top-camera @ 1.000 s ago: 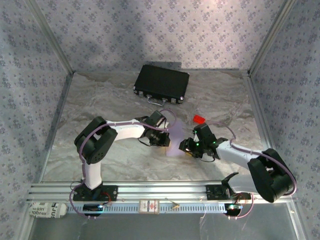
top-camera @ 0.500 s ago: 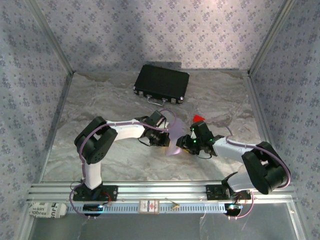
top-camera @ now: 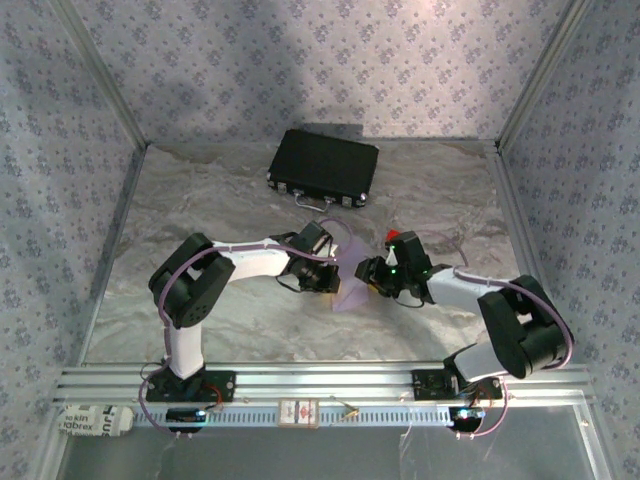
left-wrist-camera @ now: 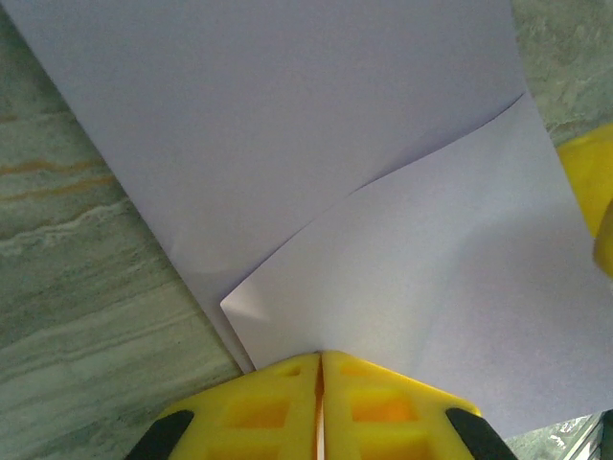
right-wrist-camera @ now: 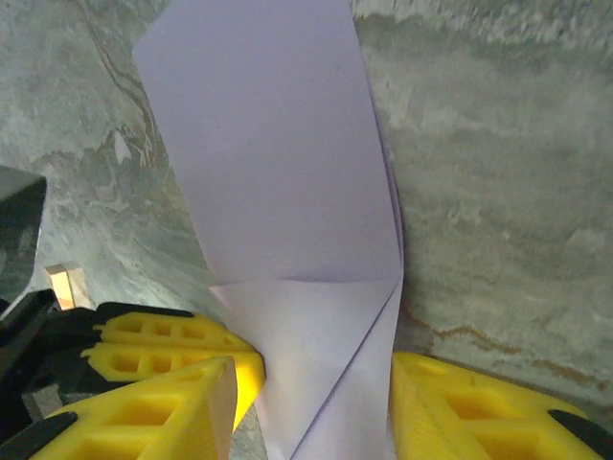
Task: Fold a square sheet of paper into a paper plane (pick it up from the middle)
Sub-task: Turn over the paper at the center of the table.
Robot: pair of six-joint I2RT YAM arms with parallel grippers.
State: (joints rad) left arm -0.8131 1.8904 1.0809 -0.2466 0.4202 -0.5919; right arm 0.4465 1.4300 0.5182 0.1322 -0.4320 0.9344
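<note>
Table point(top-camera: 200, 200): grey marbled top. Both arms reach in from my near edge and meet around its middle.

Black case point(top-camera: 323, 166): lies flat on the table, well beyond both grippers and more on the left gripper's side. Neither gripper touches it.

Square sheet of paper point(top-camera: 352, 275): pale lilac and partly folded. It sits between the two grippers, just to the right of the left gripper point(left-wrist-camera: 321, 359) and just to the left of the right gripper point(right-wrist-camera: 311, 379). In the left wrist view I count two layers. A broad lower layer runs away from the fingers, and a flap lies on top with a curved edge sweeping from near the fingertips up to the right. In the right wrist view the sheet is a long, narrow strip leading away from the gripper. It has a crosswise crease just ahead of the fingertips and a diagonal edge below that (I read this as a folded-in corner).

Left gripper: jaws pressed fully together, with the near edge of the sheet pinched in the seam between the yellow fingers.

Right gripper: jaws partly apart, one yellow finger on either side of the narrow folded end of the sheet. I cannot tell whether either pad touches the paper.

Small red block point(top-camera: 393, 237): on the table just beyond the right gripper, partly hidden by it.
</note>
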